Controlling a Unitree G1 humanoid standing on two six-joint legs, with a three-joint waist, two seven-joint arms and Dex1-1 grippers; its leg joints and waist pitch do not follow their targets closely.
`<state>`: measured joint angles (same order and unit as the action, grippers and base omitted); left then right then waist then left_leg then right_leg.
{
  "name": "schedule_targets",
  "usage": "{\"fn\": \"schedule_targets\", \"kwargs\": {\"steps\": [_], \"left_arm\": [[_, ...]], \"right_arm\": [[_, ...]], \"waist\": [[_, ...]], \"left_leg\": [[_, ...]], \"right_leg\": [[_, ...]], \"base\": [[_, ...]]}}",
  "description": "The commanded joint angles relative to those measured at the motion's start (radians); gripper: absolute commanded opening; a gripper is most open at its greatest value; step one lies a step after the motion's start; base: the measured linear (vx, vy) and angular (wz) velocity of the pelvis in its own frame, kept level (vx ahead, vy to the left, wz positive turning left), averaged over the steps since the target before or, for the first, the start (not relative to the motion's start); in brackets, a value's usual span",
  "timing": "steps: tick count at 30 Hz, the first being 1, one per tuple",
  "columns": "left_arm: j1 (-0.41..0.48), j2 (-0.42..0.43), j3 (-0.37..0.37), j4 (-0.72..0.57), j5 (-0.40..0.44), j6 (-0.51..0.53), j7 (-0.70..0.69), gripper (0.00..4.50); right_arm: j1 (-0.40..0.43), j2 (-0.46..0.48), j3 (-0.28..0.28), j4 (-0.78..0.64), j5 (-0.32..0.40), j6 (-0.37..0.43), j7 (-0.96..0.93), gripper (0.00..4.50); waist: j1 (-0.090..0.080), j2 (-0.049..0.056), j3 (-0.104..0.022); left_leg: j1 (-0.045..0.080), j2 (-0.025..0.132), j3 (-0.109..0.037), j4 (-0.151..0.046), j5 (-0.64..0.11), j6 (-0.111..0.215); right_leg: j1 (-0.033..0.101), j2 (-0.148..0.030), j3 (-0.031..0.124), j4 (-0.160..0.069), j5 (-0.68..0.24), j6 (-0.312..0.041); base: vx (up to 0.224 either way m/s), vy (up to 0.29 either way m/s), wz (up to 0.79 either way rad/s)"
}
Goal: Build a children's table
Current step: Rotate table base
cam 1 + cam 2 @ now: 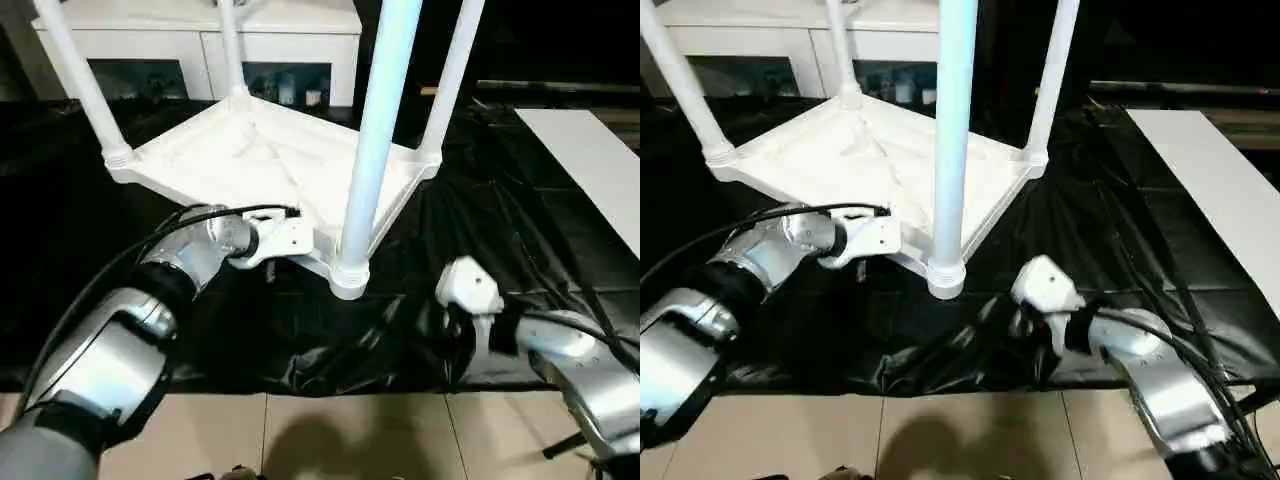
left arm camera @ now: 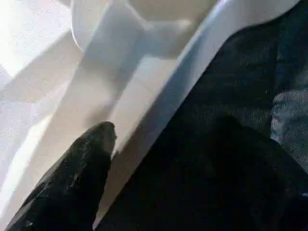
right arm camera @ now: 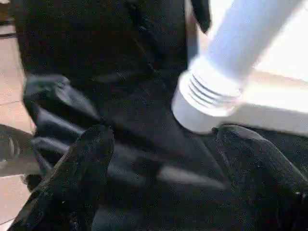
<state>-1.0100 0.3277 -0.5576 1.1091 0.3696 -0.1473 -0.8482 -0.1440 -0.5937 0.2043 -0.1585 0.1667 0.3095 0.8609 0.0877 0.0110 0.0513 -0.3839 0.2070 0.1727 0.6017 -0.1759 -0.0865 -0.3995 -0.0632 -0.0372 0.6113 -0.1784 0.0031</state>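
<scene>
Black-draped tabletop (image 1: 520,230): the work surface, with loose folds of cloth bunched at its near edge. Children's table (image 1: 250,150): lies upside down at the middle of the cloth, ribbed underside up, with a white leg standing in each of the four corner sockets; the near leg (image 1: 375,130) sits in the near corner socket (image 1: 348,275). White cabinet (image 1: 200,40): stands beyond the far edge. Left tool (image 2: 159,144): at the table's near-left rim, one black finger (image 2: 77,178) over the white plastic, its jaws apart and holding nothing. Right tool (image 3: 161,159): low over the bunched cloth, just right of the near socket, fingers spread and empty. Judged risk: either tool pushing sideways on the rim or on the near leg could slide the table across the slack cloth or tip a leg that is not fully seated; the right tool could also snag the folds.
</scene>
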Motion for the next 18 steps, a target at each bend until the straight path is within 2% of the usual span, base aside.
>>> {"fn": "schedule_targets", "kwargs": {"steps": [1,4,10,14,15,18], "left_arm": [[-0.027,-0.018,0.007,0.044,0.008,-0.047,0.000,3.78],[-0.040,-0.035,-0.007,0.068,0.016,-0.091,-0.009,3.70],[-0.057,-0.069,-0.026,0.118,0.053,-0.122,-0.016,3.12],[-0.057,-0.076,-0.028,0.151,0.053,-0.106,-0.086,2.85],[-0.057,-0.074,-0.029,0.156,0.053,-0.104,-0.119,2.57],[-0.057,-0.069,-0.026,0.153,0.042,-0.085,-0.207,2.42]], "right_arm": [[0.010,-0.016,0.003,-0.036,0.009,0.026,0.016,3.76],[0.016,-0.023,0.007,-0.055,0.012,0.037,0.019,3.76],[0.023,-0.035,0.011,-0.073,0.008,0.053,0.027,3.76],[0.023,-0.035,0.009,-0.082,0.011,0.062,0.028,3.76],[0.024,-0.036,0.008,-0.082,0.009,0.062,0.030,3.76],[0.026,-0.040,0.005,-0.081,0.007,0.060,0.034,3.76]], "waist": [[0.007,-0.002,-0.068],[0.011,-0.002,-0.069],[0.012,-0.003,-0.069],[0.012,-0.002,-0.069],[0.010,-0.004,-0.068],[0.008,-0.004,-0.069]], "left_leg": [[0.021,0.017,-0.007,-0.068,-0.221,0.041],[0.018,0.017,-0.008,-0.068,-0.213,0.046],[0.018,0.018,-0.009,-0.068,-0.208,0.048],[0.018,0.018,-0.010,-0.069,-0.206,0.049],[0.017,0.018,-0.010,-0.069,-0.206,0.050],[0.017,0.018,-0.009,-0.069,-0.202,0.053]], "right_leg": [[0.054,-0.064,0.034,-0.074,-0.157,-0.231],[0.055,-0.065,0.034,-0.074,-0.148,-0.227],[0.056,-0.067,0.033,-0.072,-0.131,-0.230],[0.057,-0.068,0.033,-0.072,-0.127,-0.231],[0.057,-0.068,0.033,-0.072,-0.129,-0.231],[0.057,-0.070,0.034,-0.073,-0.136,-0.237]], "base": [[0.000,0.000,0.00],[0.000,0.000,0.00],[0.000,0.000,0.00],[0.000,0.000,0.00],[0.000,0.000,0.00],[0.000,0.000,0.00]]}}
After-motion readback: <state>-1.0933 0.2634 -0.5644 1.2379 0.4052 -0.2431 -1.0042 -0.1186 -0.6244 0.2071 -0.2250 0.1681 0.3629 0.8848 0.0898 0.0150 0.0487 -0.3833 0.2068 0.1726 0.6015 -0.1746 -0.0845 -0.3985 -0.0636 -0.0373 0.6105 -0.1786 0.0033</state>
